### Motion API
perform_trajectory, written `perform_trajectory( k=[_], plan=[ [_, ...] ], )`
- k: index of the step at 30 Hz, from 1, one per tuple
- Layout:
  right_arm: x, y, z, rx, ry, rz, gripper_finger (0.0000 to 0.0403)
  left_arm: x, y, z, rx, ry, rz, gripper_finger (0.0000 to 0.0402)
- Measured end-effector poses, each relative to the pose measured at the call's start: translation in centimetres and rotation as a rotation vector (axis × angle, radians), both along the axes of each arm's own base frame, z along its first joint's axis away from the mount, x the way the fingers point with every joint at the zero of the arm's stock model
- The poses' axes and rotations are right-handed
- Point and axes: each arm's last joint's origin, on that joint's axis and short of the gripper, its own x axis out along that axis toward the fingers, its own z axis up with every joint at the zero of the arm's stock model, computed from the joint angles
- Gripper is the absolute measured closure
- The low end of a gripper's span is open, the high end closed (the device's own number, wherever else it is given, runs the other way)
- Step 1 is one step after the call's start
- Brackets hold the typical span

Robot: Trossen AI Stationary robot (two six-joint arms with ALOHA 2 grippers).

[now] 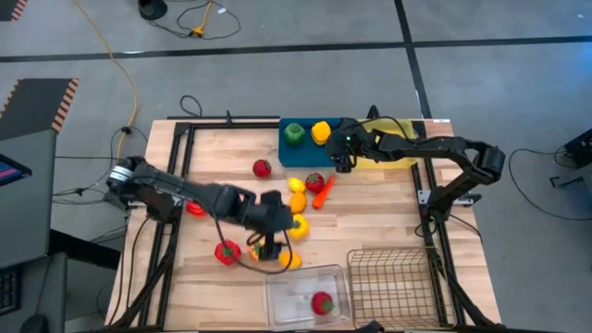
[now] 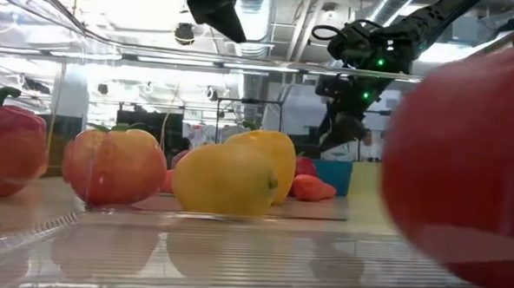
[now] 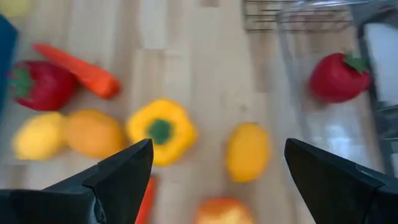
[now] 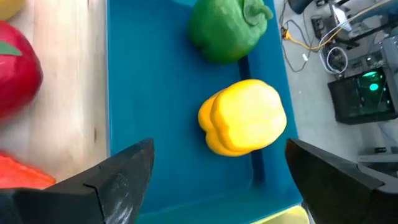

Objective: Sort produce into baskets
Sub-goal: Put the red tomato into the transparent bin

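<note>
Workshop floor with cables surrounds a pale wooden desk (image 1: 370, 222) seen from above. Left claw (image 1: 268, 248) hangs spread wide and empty near the front of the desk, over loose produce: a lemon (image 3: 247, 151) and a yellow pepper (image 3: 161, 129) lie just ahead between its fingers, an orange (image 3: 94, 132) and a second lemon (image 3: 36, 135) beside them, a strawberry (image 3: 38, 85) and carrot (image 3: 78, 68) farther off. A red pepper (image 1: 227, 252) sits near the claw's other side. One strawberry already rests in the clear bin (image 1: 287, 298); the wire basket (image 1: 393, 282) just beside it looks empty.

Right claw (image 1: 343, 163), likewise wide open and holding nothing, hovers at the near edge of the blue tray (image 4: 155, 124), which holds a green pepper (image 4: 229, 28) and a yellow pepper (image 4: 244, 118). The yellow tray (image 1: 393, 153) lies mostly hidden under this arm.

Likely hazards: the produce below the left claw lies crowded, so a descent may nudge a neighbour or pinch two at once; the glossy, rounded lemon could squirt from the fingers and roll off.
</note>
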Motion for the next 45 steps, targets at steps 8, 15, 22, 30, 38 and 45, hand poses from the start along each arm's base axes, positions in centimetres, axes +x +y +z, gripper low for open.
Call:
perform_trajectory(
  k=[8, 15, 22, 30, 38, 45],
  plan=[
    [0.7, 1.7, -0.2, 0.009, 0.021, 0.060, 0.0014, -0.9, 7.2, -2.4, -0.026, 0.008, -0.001, 0.0051],
    [1.8, 5.0, 0.2, 0.049, 0.076, 0.150, 0.0018, -2.0, 11.8, -3.7, 0.048, -0.009, -0.001, 0.0051],
    [3.6, 7.3, 3.6, 0.239, -0.109, -0.011, 0.0028, -2.4, 14.4, -4.0, 0.086, -0.014, -0.008, 0.0051],
    [4.0, 9.6, 4.0, 0.497, -0.253, -0.256, 0.0029, -3.1, 17.3, -3.9, 0.136, -0.016, 0.023, 0.0051],
    [5.0, 10.1, 2.2, 0.635, -0.305, -0.448, 0.0029, -3.6, 19.3, -3.8, 0.132, -0.045, 0.010, 0.0051],
    [6.5, 9.9, -0.9, 0.639, -0.286, -0.519, 0.0029, -3.7, 19.3, -3.8, 0.109, -0.056, -0.023, 0.0052]
  ],
)
